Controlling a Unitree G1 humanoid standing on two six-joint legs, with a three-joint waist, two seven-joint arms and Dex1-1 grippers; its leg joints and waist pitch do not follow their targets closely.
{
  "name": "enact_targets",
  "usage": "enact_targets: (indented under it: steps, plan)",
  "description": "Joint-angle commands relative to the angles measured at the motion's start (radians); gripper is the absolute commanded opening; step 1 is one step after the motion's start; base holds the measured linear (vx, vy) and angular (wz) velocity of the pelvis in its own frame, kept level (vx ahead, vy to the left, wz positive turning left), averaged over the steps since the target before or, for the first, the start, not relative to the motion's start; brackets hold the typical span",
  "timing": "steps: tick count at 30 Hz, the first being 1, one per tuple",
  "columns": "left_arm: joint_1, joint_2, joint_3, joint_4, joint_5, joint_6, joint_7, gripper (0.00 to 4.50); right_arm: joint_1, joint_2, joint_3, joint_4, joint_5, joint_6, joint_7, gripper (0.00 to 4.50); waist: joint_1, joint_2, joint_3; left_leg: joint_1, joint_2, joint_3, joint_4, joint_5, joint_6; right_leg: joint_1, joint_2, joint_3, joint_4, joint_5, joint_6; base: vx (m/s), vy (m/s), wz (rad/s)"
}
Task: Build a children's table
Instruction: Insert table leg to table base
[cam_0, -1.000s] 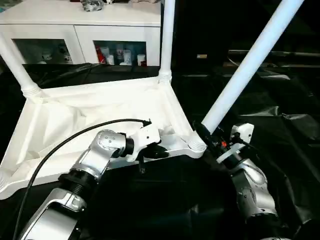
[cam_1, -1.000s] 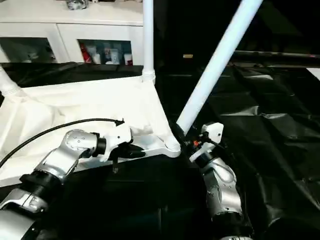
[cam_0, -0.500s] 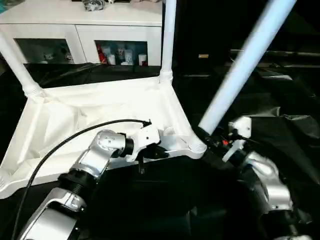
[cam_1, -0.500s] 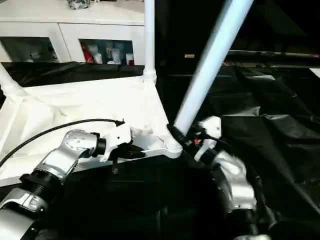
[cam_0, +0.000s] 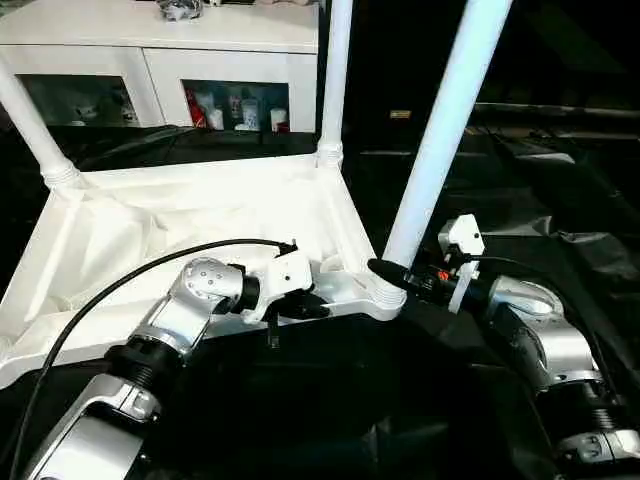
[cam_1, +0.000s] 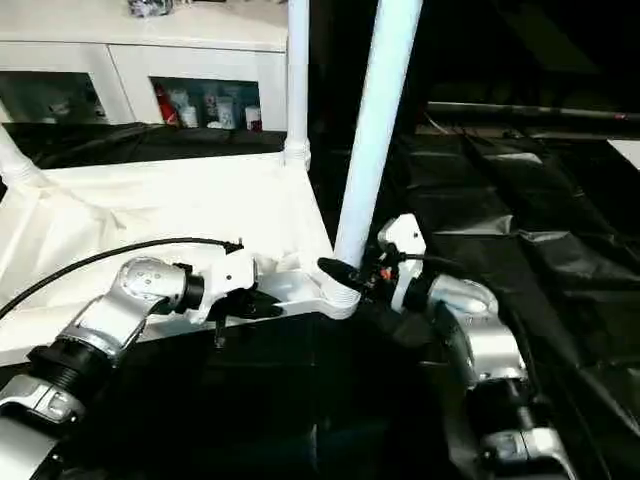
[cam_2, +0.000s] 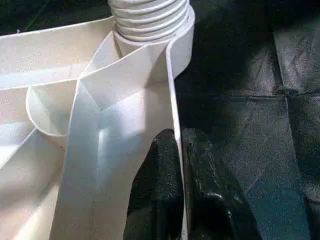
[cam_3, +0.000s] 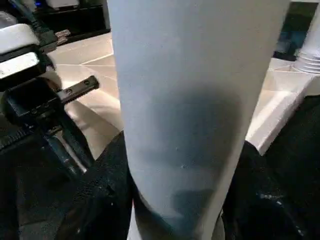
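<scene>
white plastic, the children's table (cam_0: 180, 215) lies upside down on the black-draped work table (cam_0: 560, 200), ribbed underside up, just in front of the white cabinet (cam_0: 160, 50) with glass doors. in the left eye view, three legs show: a far leg (cam_0: 335, 70) standing upright in its corner socket, another leg (cam_0: 28, 125) at the table's far left corner, and the near leg (cam_0: 445, 125) rising from the table's near right corner, tilted slightly away from the tabletop. the left gripper (cam_0: 300, 308) sits at the table's near rim, close beside that corner, and the right gripper (cam_0: 392, 272) reaches in to the base of the near leg from the side away from the tabletop. in the left wrist view, the left gripper's fingers (cam_2: 165, 190) are pinched together on the thin rim wall of the table, one finger on either side, with the ribbed socket collar (cam_2: 150, 20) beyond them. in the right wrist view, the near leg fills the space between the right gripper's fingers (cam_3: 100, 200), which stand half apart and clasp the tube on both sides, with the left gripper in the background over the tabletop.
</scene>
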Motion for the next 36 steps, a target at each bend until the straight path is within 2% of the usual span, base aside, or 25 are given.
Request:
enact_targets:
  steps: [1,8,13,14,17,19,20,23,24,27,28,31,36]
  plan:
    - [0.001,0.026,-0.052,-0.029,0.029,-0.037,-0.094,0.0,0.046,-0.016,0.058,0.103,-0.035,0.08,0.04,1.88,0.0,0.005,-0.044,-0.002,0.067,-0.023,-0.083,-0.157,0.051,0.037,-0.094,0.054,-0.082,-0.213,-0.246,0.0,0.0,0.0]
    - [0.008,0.047,-0.081,-0.072,-0.005,-0.054,-0.202,0.0,0.091,-0.045,0.104,0.058,-0.034,0.101,0.136,1.88,0.001,0.009,-0.048,0.004,0.071,-0.023,-0.086,-0.146,0.048,0.04,-0.091,0.052,-0.069,-0.09,-0.28,0.0,0.0,0.0]
    - [0.0,0.05,-0.081,-0.061,-0.007,-0.066,-0.203,0.0,0.118,-0.049,0.126,0.053,-0.057,0.062,0.154,1.88,0.003,0.005,-0.052,0.007,0.07,-0.021,-0.083,-0.137,0.047,0.042,-0.091,0.051,-0.066,-0.035,-0.29,0.0,0.0,0.0]
    - [-0.006,0.049,-0.079,-0.052,-0.004,-0.071,-0.2,0.0,0.123,-0.049,0.13,0.052,-0.061,0.053,0.158,1.88,0.004,0.001,-0.052,0.007,0.07,-0.02,-0.083,-0.139,0.047,0.042,-0.092,0.051,-0.066,-0.036,-0.291,0.0,0.0,0.0]
    - [-0.015,0.047,-0.074,-0.037,0.0,-0.081,-0.194,0.0,0.136,-0.044,0.133,0.043,-0.06,0.048,0.161,1.88,0.004,0.001,-0.05,0.007,0.07,-0.021,-0.086,-0.163,0.04,0.043,-0.092,0.052,-0.07,-0.075,-0.283,0.0,0.0,0.0]
    - [-0.022,0.048,-0.072,-0.024,0.011,-0.089,-0.178,0.0,0.151,-0.037,0.135,0.039,-0.07,0.017,0.153,1.88,0.005,0.001,-0.049,0.008,0.071,-0.022,-0.088,-0.186,0.032,0.04,-0.092,0.052,-0.074,-0.109,-0.275,0.0,0.0,0.0]
    - [-0.028,0.047,-0.067,-0.01,0.016,-0.097,-0.169,0.0,0.159,-0.026,0.125,0.041,-0.067,-0.005,0.138,1.88,0.005,0.005,-0.048,0.009,0.071,-0.023,-0.089,-0.192,0.029,0.04,-0.092,0.052,-0.074,-0.115,-0.273,0.0,0.0,0.0]
    - [-0.032,0.048,-0.064,0.0,0.017,-0.106,-0.166,0.0,0.167,-0.017,0.114,0.043,-0.059,-0.02,0.126,1.88,0.004,0.003,-0.047,0.009,0.071,-0.024,-0.092,-0.212,0.021,0.04,-0.092,0.053,-0.077,-0.136,-0.266,0.0,0.0,0.0]
    - [-0.032,0.048,-0.062,0.0,0.014,-0.105,-0.165,0.0,0.168,-0.01,0.106,0.053,-0.065,-0.044,0.106,1.88,0.003,0.006,-0.045,0.01,0.071,-0.025,-0.094,-0.233,0.016,0.039,-0.092,0.053,-0.079,-0.168,-0.262,0.0,0.0,0.0]
    - [-0.032,0.049,-0.057,0.001,0.01,-0.104,-0.162,0.0,0.169,0.008,0.081,0.074,-0.064,-0.075,0.061,1.88,0.001,0.004,-0.04,0.013,0.07,-0.026,-0.097,-0.285,0.004,0.035,-0.095,0.055,-0.089,-0.26,-0.245,0.0,0.0,0.0]
    - [-0.034,0.048,-0.055,0.005,0.009,-0.106,-0.16,0.0,0.167,0.016,0.068,0.088,-0.063,-0.09,0.04,1.88,-0.001,0.004,-0.035,0.017,0.07,-0.029,-0.099,-0.318,-0.003,0.031,-0.096,0.056,-0.096,-0.332,-0.227,0.0,0.0,0.0]
    - [-0.037,0.044,-0.052,0.014,0.011,-0.114,-0.152,0.0,0.173,0.022,0.059,0.1,-0.059,-0.104,0.025,1.88,-0.003,0.004,-0.033,0.021,0.07,-0.033,-0.102,-0.361,-0.008,0.025,-0.096,0.057,-0.105,-0.425,-0.2,0.0,0.0,0.0]
    - [-0.035,0.045,-0.05,0.016,0.009,-0.117,-0.154,0.0,0.195,0.02,0.063,0.092,-0.058,-0.114,0.027,1.88,-0.002,0.007,-0.033,0.016,0.073,-0.035,-0.105,-0.34,-0.003,0.027,-0.097,0.059,-0.103,-0.395,-0.201,0.0,0.0,0.0]
